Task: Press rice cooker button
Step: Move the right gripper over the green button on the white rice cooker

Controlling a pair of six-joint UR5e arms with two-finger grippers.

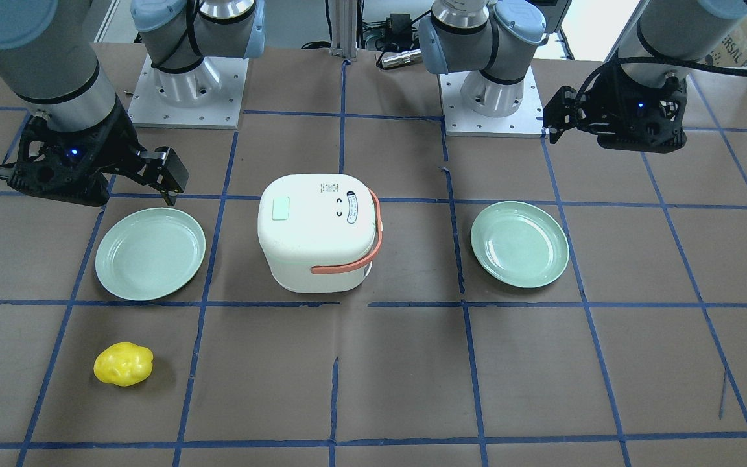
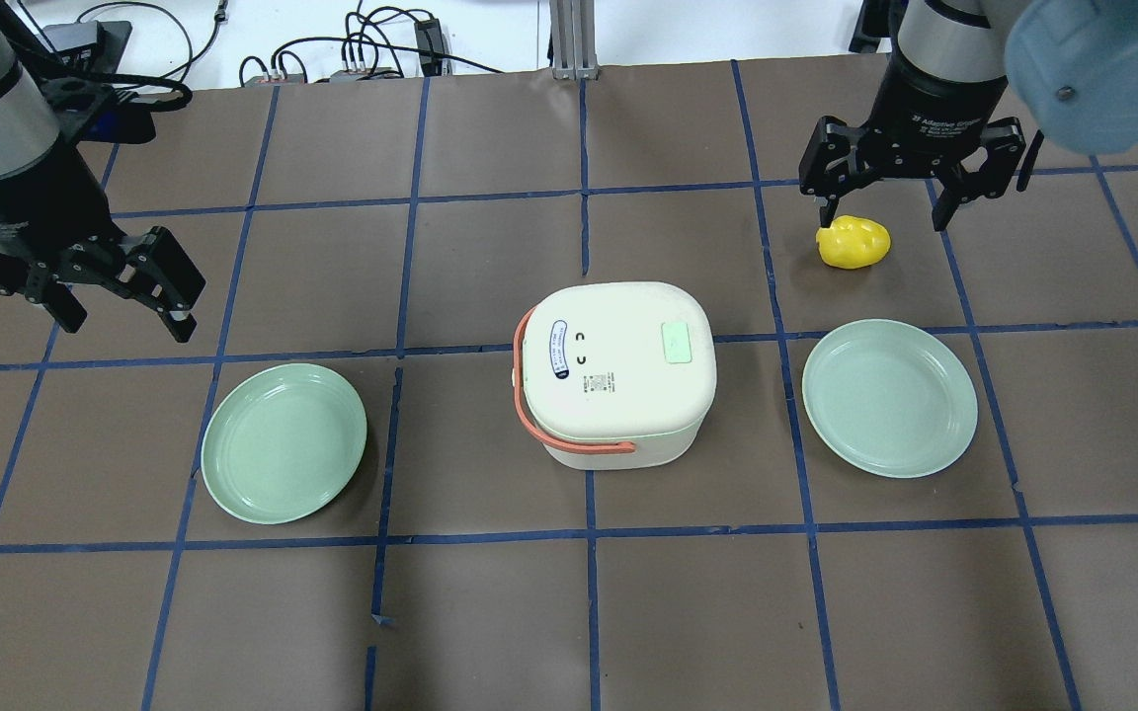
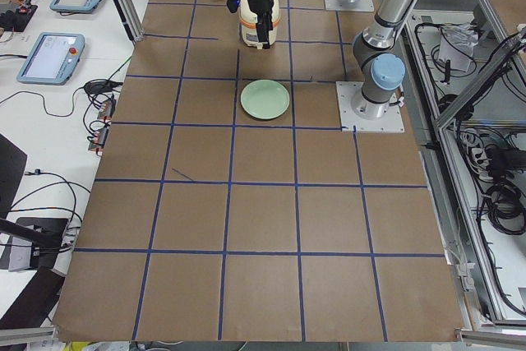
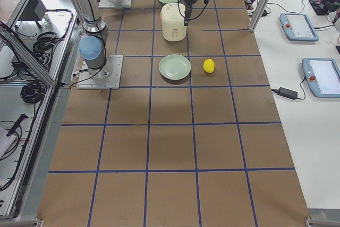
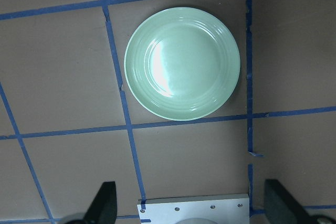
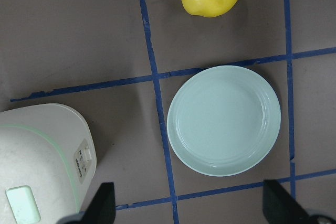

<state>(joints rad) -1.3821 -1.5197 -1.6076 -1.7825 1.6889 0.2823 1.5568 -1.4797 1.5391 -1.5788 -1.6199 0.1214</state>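
Note:
The white rice cooker (image 1: 318, 237) stands mid-table with its lid shut and an orange handle band (image 2: 529, 420) around it. It also shows in the overhead view (image 2: 618, 375) and at the lower left of the right wrist view (image 6: 42, 161). A mint green button (image 2: 677, 343) sits on the lid, also seen in the right wrist view (image 6: 22, 204). My left gripper (image 2: 120, 301) is open and empty, hanging to the cooker's left above a plate. My right gripper (image 2: 885, 202) is open and empty, far right of the cooker. Neither touches the cooker.
A mint green plate (image 2: 283, 441) lies left of the cooker, filling the left wrist view (image 5: 182, 64). A second plate (image 2: 889, 397) lies to its right, also in the right wrist view (image 6: 224, 120). A yellow lumpy toy (image 2: 853, 243) lies beyond that plate.

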